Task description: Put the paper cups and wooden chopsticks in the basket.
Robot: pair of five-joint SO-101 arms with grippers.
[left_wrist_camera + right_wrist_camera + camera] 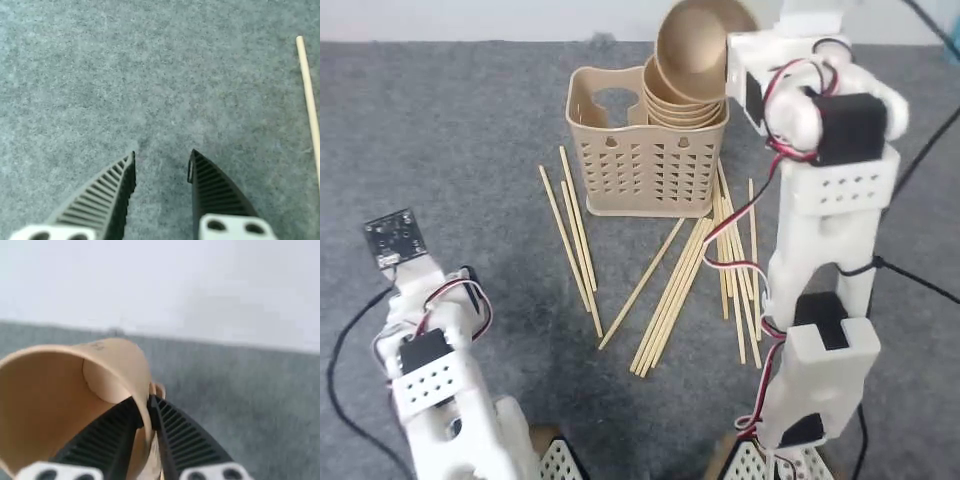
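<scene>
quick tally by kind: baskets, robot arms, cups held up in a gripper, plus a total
basket: 1
robot arms: 2 (left arm, right arm)
paper cup pinched at its rim by the right gripper: 1
total: 4
not tallied: the stacked cups in the basket and the chopsticks on the table overlap too much for a sure count

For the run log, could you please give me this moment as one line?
right gripper: shut on paper cup above basket | left gripper: open over carpet | chopsticks: on carpet
</scene>
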